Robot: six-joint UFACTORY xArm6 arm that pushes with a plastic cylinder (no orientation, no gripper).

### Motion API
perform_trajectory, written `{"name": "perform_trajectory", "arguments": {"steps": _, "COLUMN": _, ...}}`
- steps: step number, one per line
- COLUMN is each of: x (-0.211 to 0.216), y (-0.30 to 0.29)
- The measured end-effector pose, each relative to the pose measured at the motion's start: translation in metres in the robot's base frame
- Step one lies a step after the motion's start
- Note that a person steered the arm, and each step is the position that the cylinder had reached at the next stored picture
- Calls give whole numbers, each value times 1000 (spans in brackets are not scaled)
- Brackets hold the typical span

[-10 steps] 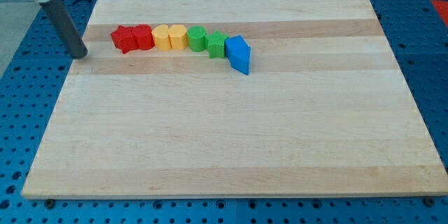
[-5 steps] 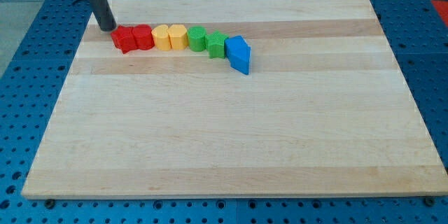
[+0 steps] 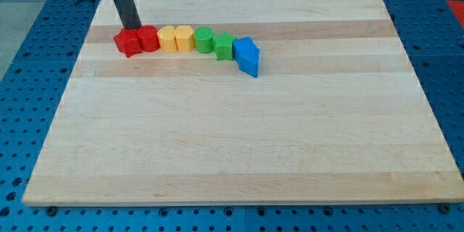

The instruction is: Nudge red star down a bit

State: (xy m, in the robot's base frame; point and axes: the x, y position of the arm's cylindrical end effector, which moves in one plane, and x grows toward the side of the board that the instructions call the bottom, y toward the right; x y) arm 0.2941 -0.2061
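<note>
The red star (image 3: 127,42) lies at the left end of a row of blocks near the view's top left of the wooden board (image 3: 239,145). My tip (image 3: 133,27) stands just above the red star, at its upper edge, touching or almost touching it. To the star's right sits another red block (image 3: 148,38), rounded in shape.
The row runs on to the right: two yellow blocks (image 3: 167,38) (image 3: 184,38), a green rounded block (image 3: 203,40), a green star-like block (image 3: 223,46) and a blue block (image 3: 247,56) at the end. The board's top edge lies just above my tip.
My tip has moved from the board's left edge up and to the right, and now stands right above the red star. The red star has moved slightly down; the other blocks have not visibly moved.
</note>
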Motion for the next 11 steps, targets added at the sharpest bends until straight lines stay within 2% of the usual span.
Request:
{"name": "perform_trajectory", "arguments": {"steps": 8, "x": 0, "y": -11}}
{"name": "perform_trajectory", "arguments": {"steps": 11, "x": 0, "y": 17}}
